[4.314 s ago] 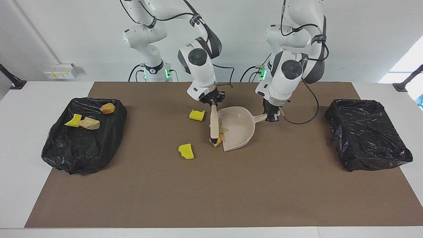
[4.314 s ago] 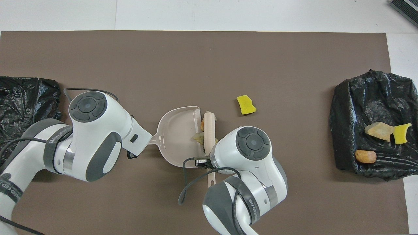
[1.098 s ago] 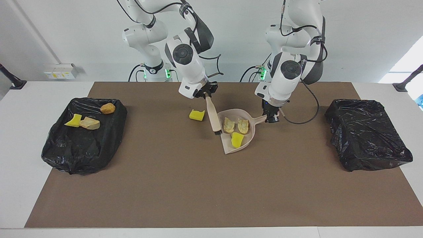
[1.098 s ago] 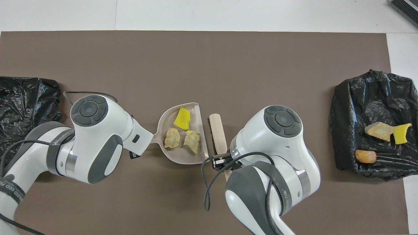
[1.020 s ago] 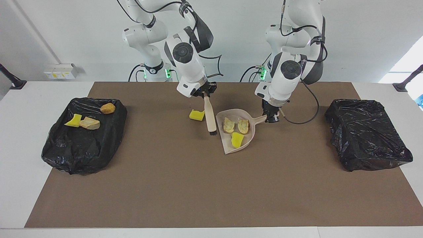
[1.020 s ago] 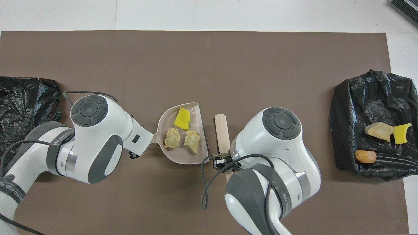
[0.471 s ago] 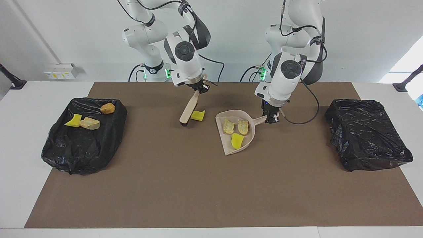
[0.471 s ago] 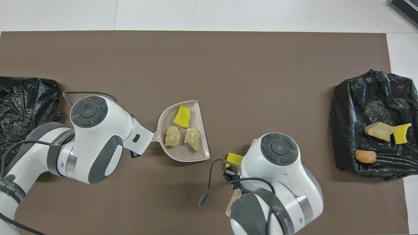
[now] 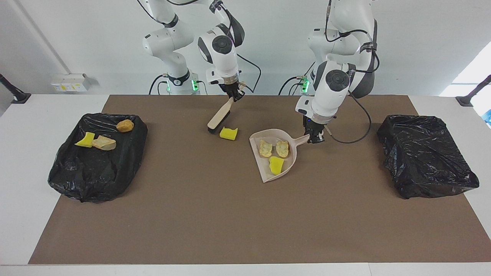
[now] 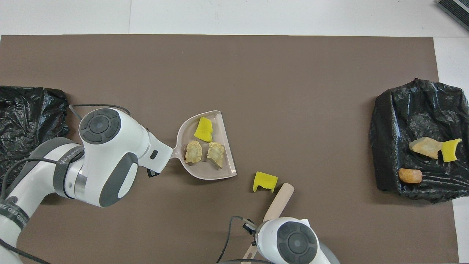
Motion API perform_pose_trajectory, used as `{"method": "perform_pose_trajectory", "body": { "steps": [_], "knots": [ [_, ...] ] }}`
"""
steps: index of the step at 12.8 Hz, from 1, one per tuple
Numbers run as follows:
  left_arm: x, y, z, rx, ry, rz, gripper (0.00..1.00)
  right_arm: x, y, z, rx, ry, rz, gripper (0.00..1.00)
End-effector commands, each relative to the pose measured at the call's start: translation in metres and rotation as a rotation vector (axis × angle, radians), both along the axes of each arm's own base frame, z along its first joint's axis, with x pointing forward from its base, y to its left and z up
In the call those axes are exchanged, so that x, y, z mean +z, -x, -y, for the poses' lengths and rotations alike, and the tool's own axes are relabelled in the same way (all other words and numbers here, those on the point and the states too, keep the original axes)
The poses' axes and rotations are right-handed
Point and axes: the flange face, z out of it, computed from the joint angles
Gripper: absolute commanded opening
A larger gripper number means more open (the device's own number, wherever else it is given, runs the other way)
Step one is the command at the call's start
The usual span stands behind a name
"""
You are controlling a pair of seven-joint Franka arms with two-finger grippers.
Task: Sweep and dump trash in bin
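Observation:
My left gripper is shut on the handle of the beige dustpan, which lies on the brown mat. In the pan are two tan bread-like lumps and a yellow chunk; the pan also shows in the overhead view. One yellow chunk lies loose on the mat beside the pan's mouth. My right gripper is shut on a beige brush, held tilted. The brush head is just nearer to the robots than the loose chunk.
A black-bagged bin at the right arm's end holds a yellow chunk, a tan lump and a brown lump. A second black-bagged bin stands at the left arm's end.
Three scraps went into the dustpan. My right gripper then swung the brush away from the pan's mouth and over the loose yellow chunk toward the robots. The dustpan turned slightly.

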Motion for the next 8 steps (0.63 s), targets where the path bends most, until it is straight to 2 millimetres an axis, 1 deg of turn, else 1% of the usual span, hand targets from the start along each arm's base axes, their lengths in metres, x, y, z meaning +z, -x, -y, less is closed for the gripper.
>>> {"method": "perform_pose_trajectory", "body": {
  "steps": [1,2,3,4,5,6,8],
  "knots": [
    [0.003,0.006,-0.004,0.022,-0.002,0.026,0.00,-0.027,-0.019,-0.012,-0.003,-0.025,0.031,0.00],
    [0.002,0.006,-0.005,0.025,-0.002,0.026,0.00,-0.028,-0.033,-0.016,0.023,-0.043,0.051,0.00],
    [-0.006,0.006,-0.002,0.022,-0.006,0.016,0.00,-0.026,-0.057,-0.014,0.043,-0.060,0.074,0.00],
    [-0.018,0.007,0.004,0.029,-0.006,0.016,0.00,-0.024,-0.081,-0.013,0.065,-0.078,0.085,0.00],
    [-0.017,0.005,0.008,0.032,-0.007,0.016,0.00,-0.023,-0.102,-0.011,0.082,-0.095,0.097,0.00],
    [-0.017,0.003,0.009,0.034,-0.003,0.022,0.00,-0.020,-0.123,-0.007,0.110,-0.103,0.113,0.00],
    [-0.018,0.006,0.009,0.032,-0.006,0.017,0.00,-0.017,-0.165,0.012,0.135,-0.097,0.146,0.00]
  ]
}}
